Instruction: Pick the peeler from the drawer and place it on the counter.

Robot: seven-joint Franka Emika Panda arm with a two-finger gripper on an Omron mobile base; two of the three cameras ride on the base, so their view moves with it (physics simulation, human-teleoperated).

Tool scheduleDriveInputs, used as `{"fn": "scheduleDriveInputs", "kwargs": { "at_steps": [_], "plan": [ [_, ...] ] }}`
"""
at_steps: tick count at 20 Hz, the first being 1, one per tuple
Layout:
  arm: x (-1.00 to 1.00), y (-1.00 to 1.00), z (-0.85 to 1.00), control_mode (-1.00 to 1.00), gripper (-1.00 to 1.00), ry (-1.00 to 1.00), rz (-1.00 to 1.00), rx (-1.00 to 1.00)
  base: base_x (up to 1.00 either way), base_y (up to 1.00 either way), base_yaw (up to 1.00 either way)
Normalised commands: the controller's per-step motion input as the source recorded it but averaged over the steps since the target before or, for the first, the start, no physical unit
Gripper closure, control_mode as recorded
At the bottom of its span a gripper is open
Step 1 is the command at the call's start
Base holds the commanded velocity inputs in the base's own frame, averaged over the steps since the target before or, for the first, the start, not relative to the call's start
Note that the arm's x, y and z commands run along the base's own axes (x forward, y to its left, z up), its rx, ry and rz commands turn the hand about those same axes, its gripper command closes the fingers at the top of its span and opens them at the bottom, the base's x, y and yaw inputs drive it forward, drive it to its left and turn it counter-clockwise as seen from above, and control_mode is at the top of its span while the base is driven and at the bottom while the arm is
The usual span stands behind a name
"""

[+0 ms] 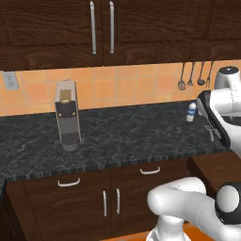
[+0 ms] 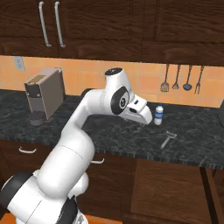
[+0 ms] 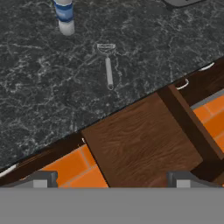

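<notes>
An orange tiled wall (image 1: 132, 84) was seen beneath dark wooden cabinets (image 1: 56, 28); lower cabinet doors (image 1: 70, 207) were fitted with silver handles.

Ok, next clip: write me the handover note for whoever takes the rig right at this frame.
Gripper: open and empty, above the open drawer, looking down at the counter edge.
Peeler: lying flat on the counter, apart from the gripper, near the front edge and in front of the small white bottle.
Drawer: pulled out; the part in view holds nothing.
Done: peeler is out of the drawer and on the counter.
Left: nothing on the placement; probably just pull the arm clear.
</notes>
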Motion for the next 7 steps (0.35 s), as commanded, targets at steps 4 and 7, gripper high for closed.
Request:
{"fn": "scheduleDriveInputs", "kwargs": {
  "at_steps": [4, 7],
  "plan": [
    [-1.0, 1.0, 0.48, -1.0, -1.0, -0.03, 0.12, -0.23, 0.0, 0.0, 0.0],
    [-0.33, 0.26, 0.0, -1.0, -1.0, -0.11, 0.04, -0.11, 0.0, 0.0, 0.0]
  ]
}}
